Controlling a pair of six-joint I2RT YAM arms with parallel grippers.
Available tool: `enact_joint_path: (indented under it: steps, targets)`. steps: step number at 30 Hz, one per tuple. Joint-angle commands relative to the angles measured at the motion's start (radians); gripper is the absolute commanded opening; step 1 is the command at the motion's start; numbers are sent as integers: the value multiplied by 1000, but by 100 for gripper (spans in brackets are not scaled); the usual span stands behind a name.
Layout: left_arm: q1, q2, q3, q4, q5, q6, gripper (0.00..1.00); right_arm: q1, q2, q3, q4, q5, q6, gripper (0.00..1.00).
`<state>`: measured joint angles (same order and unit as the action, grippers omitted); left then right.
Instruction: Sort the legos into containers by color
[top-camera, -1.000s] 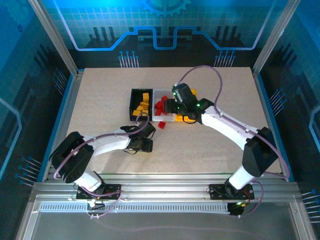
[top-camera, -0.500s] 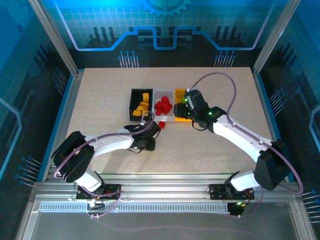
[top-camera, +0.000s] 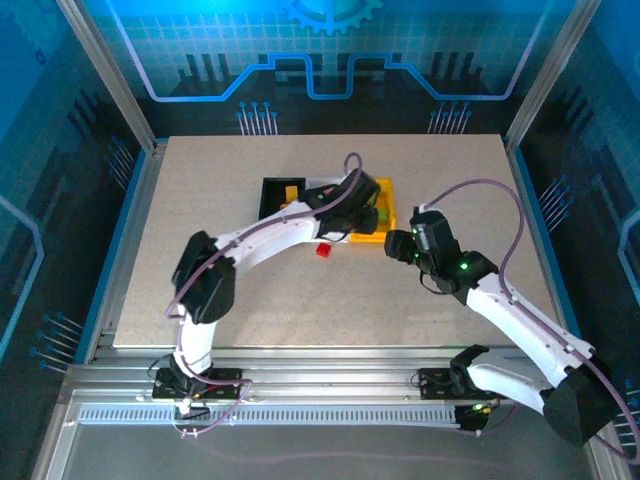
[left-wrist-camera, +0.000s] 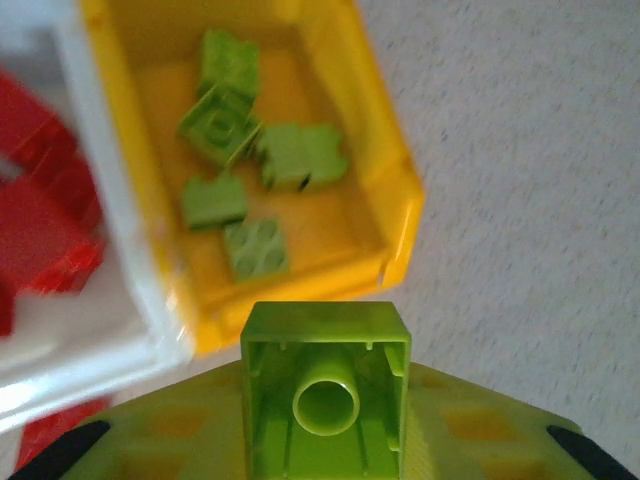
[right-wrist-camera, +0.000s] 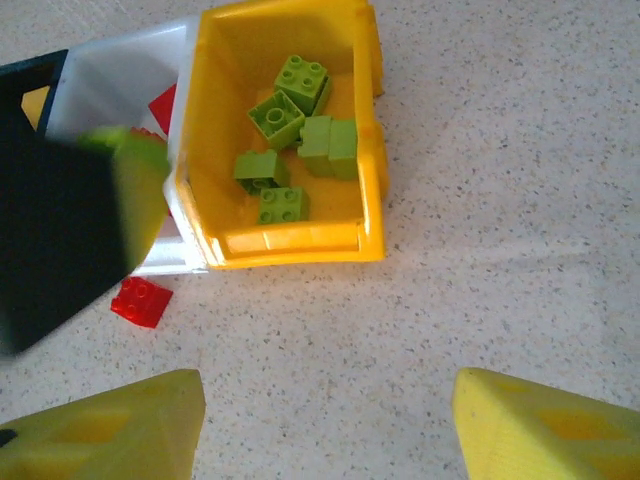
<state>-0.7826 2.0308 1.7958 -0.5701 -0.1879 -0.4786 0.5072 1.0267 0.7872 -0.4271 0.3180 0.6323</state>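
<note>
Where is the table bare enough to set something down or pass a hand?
Bare: the far strip of table beyond the black bin, the side left of it, and the near middle between the red brick and the near edge. Crowded: the left arm crosses the white bin, its jaws holding a green brick at the yellow bin.

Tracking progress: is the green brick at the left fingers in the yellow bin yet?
Out: the green brick is clamped between the left fingers, not lying inside the yellow bin.
</note>
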Motion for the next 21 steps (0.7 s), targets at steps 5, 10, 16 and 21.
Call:
enact_joint_path:
  steps: [5, 10, 16, 21]
  targets:
    - [46, 224, 303, -168, -8, 37, 40, -19, -36, -43, -35, -7, 1, 68]
    - [48, 325, 482, -244, 8, 28, 63, -19, -22, -64, 2, -49, 3, 68]
    - [53, 206, 422, -189, 22, 1, 89, -2, 13, -64, 59, -103, 10, 70]
    - [55, -65, 82, 6, 45, -38, 99, 83, 90, -32, 98, -77, 23, 71]
